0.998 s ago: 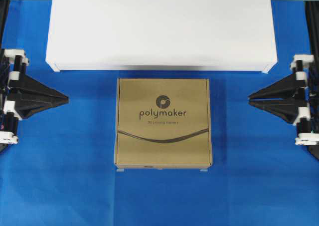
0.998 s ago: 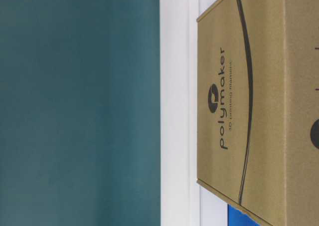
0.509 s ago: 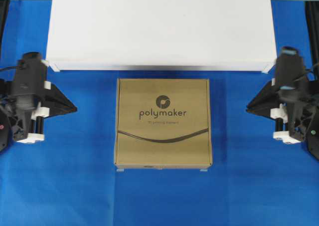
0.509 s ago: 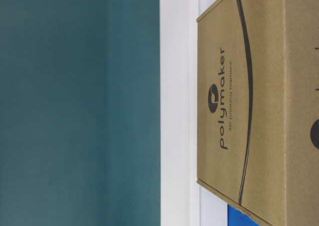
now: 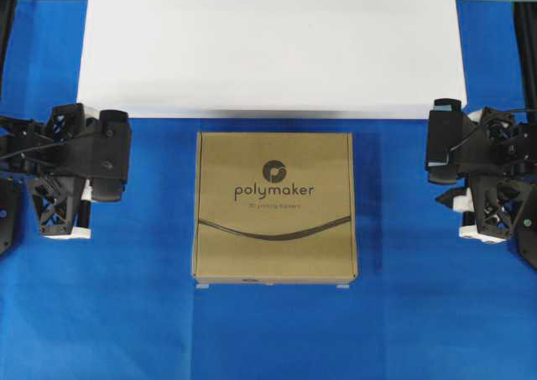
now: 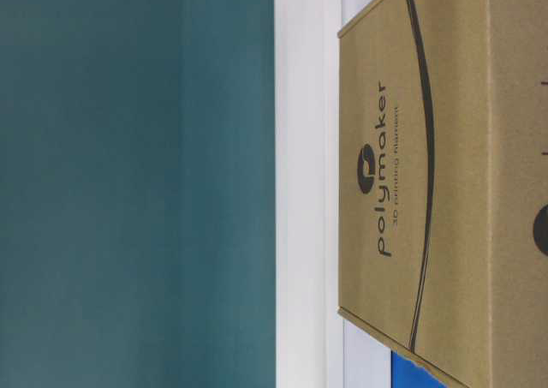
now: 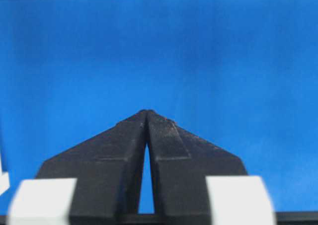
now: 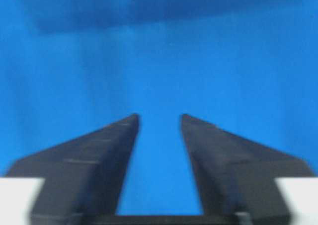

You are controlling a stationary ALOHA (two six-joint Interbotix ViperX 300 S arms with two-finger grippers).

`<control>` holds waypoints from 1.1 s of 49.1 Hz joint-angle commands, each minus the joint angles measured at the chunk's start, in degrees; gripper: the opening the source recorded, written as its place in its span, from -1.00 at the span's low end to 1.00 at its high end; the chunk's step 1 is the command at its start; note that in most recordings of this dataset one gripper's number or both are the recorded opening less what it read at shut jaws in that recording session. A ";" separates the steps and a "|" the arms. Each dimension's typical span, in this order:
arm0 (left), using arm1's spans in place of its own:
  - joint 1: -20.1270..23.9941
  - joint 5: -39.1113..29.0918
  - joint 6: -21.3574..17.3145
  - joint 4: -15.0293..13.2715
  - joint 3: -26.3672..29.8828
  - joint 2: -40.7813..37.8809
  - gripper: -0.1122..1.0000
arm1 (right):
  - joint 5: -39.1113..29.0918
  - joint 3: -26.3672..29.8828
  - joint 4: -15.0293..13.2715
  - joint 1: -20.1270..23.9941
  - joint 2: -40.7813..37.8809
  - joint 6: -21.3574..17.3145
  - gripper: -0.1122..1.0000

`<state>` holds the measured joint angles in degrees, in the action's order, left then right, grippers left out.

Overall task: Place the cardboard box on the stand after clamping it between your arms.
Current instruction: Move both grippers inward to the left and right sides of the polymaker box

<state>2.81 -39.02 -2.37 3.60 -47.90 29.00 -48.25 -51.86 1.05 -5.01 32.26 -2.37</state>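
Both arms flank the cardboard box (image 5: 274,205), untouched; left gripper (image 7: 147,112) jaws nearly meet, right gripper (image 8: 159,116) jaws narrowly apart. You press inward next, I judge.

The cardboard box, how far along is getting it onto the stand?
Nothing is done yet: the cardboard box lies on the blue cloth, in front of the white stand. In hand: the left gripper and right gripper flank it, clear of its sides. Left: clamp it between the arms, lift, and set it on the stand.
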 commanded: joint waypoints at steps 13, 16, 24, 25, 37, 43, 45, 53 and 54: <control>0.00 6.68 0.62 0.09 -1.85 -1.76 0.69 | 1.14 -2.29 -0.62 -0.09 -2.02 0.62 0.86; -0.09 7.82 0.62 0.09 -2.29 -2.37 0.80 | 1.67 -3.16 -0.97 -0.09 -2.55 0.35 0.98; 0.00 10.90 0.62 0.09 -3.08 -5.01 0.79 | 5.62 -5.19 -1.23 -0.18 -4.39 0.35 0.99; 0.00 11.25 0.62 0.09 -3.16 -5.54 0.80 | 6.42 -5.36 -1.32 -0.18 -4.75 0.35 0.99; 0.26 16.88 0.79 0.09 -2.72 -11.78 0.81 | 16.08 -5.45 -2.72 -0.88 -11.95 0.44 1.00; 0.44 19.60 0.88 0.09 -1.41 -15.29 0.81 | 19.60 -3.96 -2.72 -0.97 -16.70 0.53 1.00; 0.53 19.86 0.79 0.09 -0.79 -16.26 0.81 | 21.01 -3.25 -2.72 -0.97 -18.54 0.44 1.00; 0.44 20.48 0.79 0.09 1.23 -19.86 0.81 | 25.58 -0.53 -2.72 -0.97 -23.64 0.62 1.00; 0.44 20.65 0.79 0.09 1.49 -20.21 0.81 | 25.93 0.00 -2.72 -0.88 -24.35 0.70 1.00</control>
<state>3.43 -19.07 -1.58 3.60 -48.08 9.76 -24.08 -54.40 -1.58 -5.80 9.32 -2.20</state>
